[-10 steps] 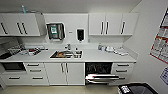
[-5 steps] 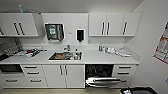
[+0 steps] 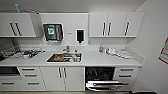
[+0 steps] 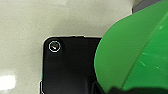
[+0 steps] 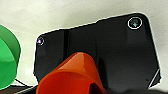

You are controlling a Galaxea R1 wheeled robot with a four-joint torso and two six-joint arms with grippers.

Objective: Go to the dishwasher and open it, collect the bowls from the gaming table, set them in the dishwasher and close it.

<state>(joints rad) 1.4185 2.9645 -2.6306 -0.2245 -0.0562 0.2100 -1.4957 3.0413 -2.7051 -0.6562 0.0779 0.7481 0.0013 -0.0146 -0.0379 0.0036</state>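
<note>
Dishwasher at five o'clock gapes open, door dropped, ready for loading; green bowl and probably an orange one ride close at the wrists, fingers' grip impossible to tell.

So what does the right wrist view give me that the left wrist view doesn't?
Right wrist view alone: an orange bowl close to the camera, in front of the robot's dark plate. Left wrist view alone: nothing extra, just a much larger look at the green bowl. Both share: that green bowl, seen at the edge of the right wrist view, the pale speckled floor below, and a dark robot plate. Neither view shows how either hand's fingers stand.
</note>
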